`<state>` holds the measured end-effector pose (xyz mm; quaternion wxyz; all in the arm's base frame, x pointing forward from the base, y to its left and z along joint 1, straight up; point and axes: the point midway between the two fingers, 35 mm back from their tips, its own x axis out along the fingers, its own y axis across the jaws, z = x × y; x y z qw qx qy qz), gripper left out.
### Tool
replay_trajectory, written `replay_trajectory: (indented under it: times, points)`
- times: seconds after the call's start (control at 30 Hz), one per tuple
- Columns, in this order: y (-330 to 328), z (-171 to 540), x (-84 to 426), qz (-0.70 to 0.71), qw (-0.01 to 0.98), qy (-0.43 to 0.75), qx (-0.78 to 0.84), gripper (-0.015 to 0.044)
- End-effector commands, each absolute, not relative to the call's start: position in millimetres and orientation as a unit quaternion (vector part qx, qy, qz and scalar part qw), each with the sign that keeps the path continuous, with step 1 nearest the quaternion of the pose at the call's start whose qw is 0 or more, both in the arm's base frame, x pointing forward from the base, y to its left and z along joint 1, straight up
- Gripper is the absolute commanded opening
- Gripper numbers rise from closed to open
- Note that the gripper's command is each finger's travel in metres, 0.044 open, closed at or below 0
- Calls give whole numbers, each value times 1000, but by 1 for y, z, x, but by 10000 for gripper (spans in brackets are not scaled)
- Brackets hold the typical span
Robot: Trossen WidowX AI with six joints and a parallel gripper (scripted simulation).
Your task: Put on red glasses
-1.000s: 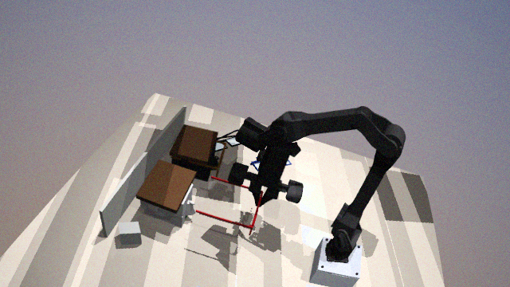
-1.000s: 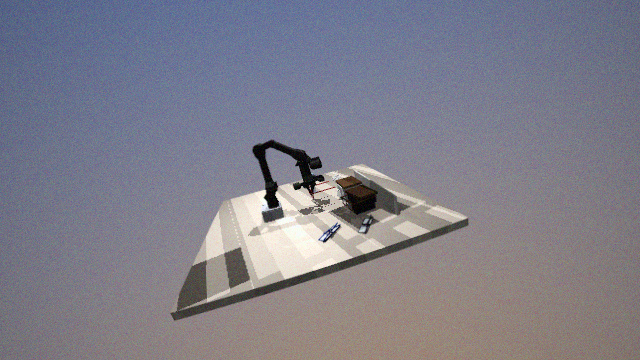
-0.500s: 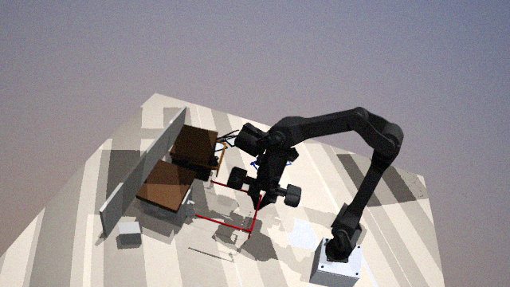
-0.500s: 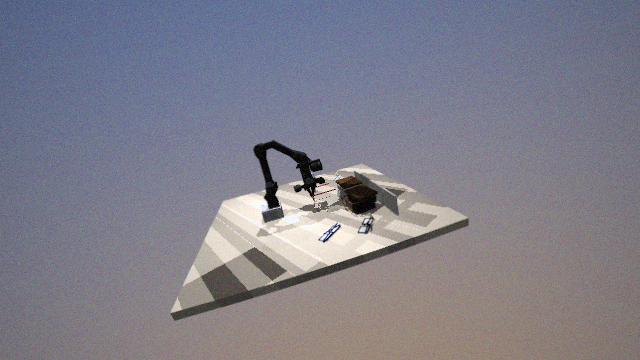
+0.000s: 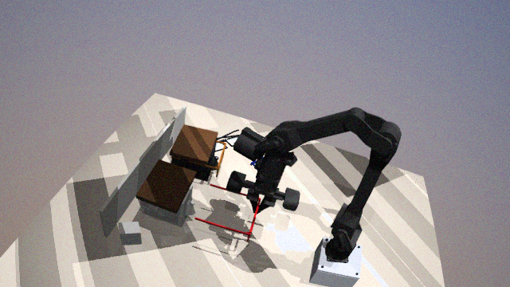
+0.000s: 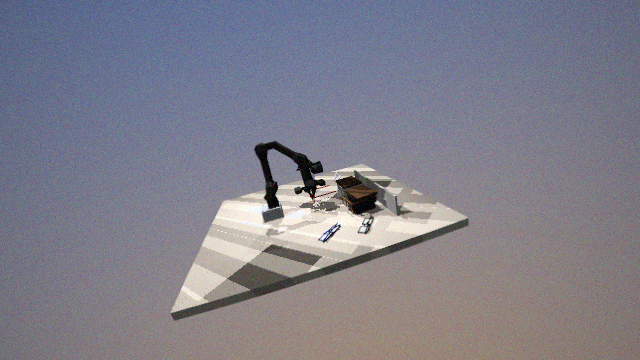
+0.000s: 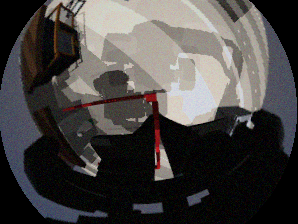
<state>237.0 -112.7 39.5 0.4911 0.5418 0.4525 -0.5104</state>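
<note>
The red glasses (image 5: pixel 250 233) (image 7: pixel 151 97) are held above the table with both temples open and pointing toward the heads. My gripper (image 5: pixel 257 208) (image 6: pixel 313 197) is shut on their front, near the middle. The grey head with a brown top (image 5: pixel 167 185) (image 6: pixel 347 182) stands ahead of the temple tips, which appear apart from it. The dark head with a brown top (image 5: pixel 195 143) (image 6: pixel 363 192) stands beside it and has an orange frame (image 5: pixel 224 153) at its front. I cannot make out the green tag on either head. My fingers hide part of the red front.
A grey upright panel (image 5: pixel 133 181) (image 6: pixel 385 192) stands behind the heads. A small grey block (image 5: pixel 131 233) lies near its end. Blue glasses (image 6: pixel 330 232) and dark-framed glasses (image 6: pixel 365 225) lie on the table, on the dark head's side.
</note>
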Motion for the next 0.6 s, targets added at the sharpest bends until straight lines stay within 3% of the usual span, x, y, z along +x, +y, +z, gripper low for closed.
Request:
replay_trajectory:
  times: [0.0, 0.57]
  points:
    - [-113, 36, 236, -513, 490, 451, 542, 0]
    - [-115, 36, 256, -507, 493, 448, 547, 0]
